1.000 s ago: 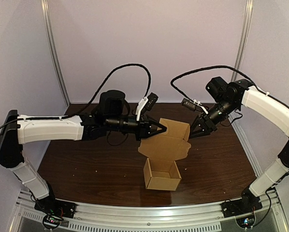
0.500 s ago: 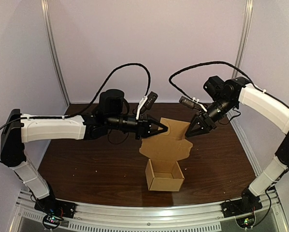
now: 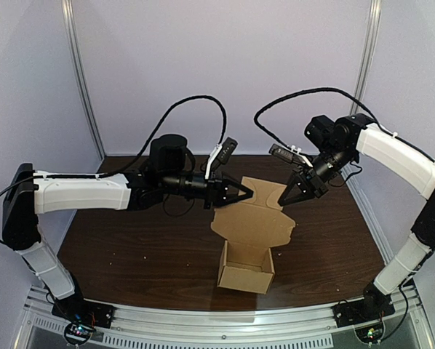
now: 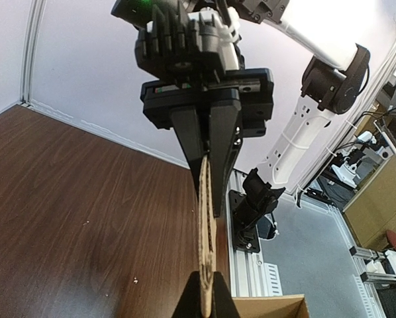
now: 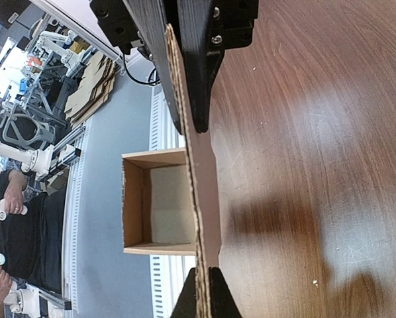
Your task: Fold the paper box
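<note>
**Between the two end effectors: lid flap pinched from both sides, tub tipped beneath**

Between the fingertips of the left end effector (image 3: 245,193) and the right end effector (image 3: 285,199), the paper box (image 3: 245,275) hangs by its raised lid flap (image 3: 252,222), with the open tub below and nearer the arm bases. From above, the exact contact spots are hidden by the dark fingers. Each wrist camera sees the flap only edge-on, a thin strip of cardboard running from its own fingers to the opposite pair. Both views show the fingers pressed together on that strip, the left at one side edge and the right at the other. The left wrist view cuts the tub off at its bottom border. Whether the tub's underside touches the bench (image 3: 130,247) cannot be made out.

Compared with a second ago, the right end effector is in much the same place, still against the flap's edge. The flap stands flatter and wider. The tub has tipped, so less of its inside and more of its front wall shows.
</note>
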You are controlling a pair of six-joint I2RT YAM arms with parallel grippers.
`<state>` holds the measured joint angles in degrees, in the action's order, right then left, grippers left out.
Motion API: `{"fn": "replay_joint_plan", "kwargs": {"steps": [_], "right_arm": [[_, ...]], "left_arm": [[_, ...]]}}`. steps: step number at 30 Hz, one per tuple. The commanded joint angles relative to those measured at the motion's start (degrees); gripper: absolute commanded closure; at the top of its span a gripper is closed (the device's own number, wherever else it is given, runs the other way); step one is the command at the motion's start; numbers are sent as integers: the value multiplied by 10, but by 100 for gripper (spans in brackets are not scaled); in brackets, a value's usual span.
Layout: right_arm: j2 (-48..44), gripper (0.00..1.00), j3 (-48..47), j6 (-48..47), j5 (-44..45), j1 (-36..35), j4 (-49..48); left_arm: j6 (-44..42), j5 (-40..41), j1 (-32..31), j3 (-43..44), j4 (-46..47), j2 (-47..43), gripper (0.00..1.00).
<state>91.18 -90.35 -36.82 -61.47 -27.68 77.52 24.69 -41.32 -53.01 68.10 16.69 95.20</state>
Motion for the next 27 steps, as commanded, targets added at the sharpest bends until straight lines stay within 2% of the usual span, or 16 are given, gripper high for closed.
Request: {"fn": "replay_joint_plan", "kwargs": {"steps": [1,2,5,11,17,20,21,25,26,27], "right_arm": [[-30,100,21,37,-7,-5,-68],[-30,100,24,38,-7,-6,-69],[-28,91,27,35,-4,-9,-66],[-25,87,30,25,-1,-22,-60],[-23,88,36,10,10,-33,-50],[-24,94,43,7,17,-36,-49],[-23,100,45,4,18,-37,-48],[-30,100,51,-1,29,-38,-49],[-32,97,54,0,30,-38,-52],[-34,89,58,3,33,-38,-57]], "left_arm": [[-1,6,-4,4,13,18,100],[0,5,-4,4,14,20,100],[6,0,-3,4,26,23,100],[15,-3,-4,4,40,27,100],[21,-3,-4,1,53,24,100],[23,-2,-3,0,57,20,100],[23,-2,-2,-1,59,19,100],[25,-3,1,-6,66,16,100],[27,-4,2,-9,72,14,100],[29,-2,3,-13,77,11,100]]}}
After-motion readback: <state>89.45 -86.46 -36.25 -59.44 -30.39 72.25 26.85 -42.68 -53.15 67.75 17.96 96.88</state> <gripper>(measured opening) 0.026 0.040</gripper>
